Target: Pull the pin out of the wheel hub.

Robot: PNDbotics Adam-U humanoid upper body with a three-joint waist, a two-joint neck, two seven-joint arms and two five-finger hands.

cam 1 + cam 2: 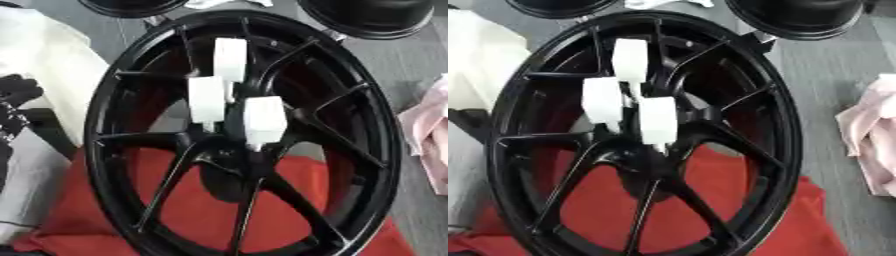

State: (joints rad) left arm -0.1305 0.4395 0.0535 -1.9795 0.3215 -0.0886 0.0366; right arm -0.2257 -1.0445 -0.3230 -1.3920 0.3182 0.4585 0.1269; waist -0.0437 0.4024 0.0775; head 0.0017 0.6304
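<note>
I see the black wheel hub lying over a red cloth on the grey worktop; three white blocks stand clustered at its centre; my left hand shows at the left edge, apart from the hub; whether its fingers are spread I cannot tell.

The bottom of the black wheel is cut off by the lower edge. Two round black things at the top are cut off too. The pink cloth is cut by the right edge. A dark hand is only partly seen at the left; its fingers cannot be made out.
</note>
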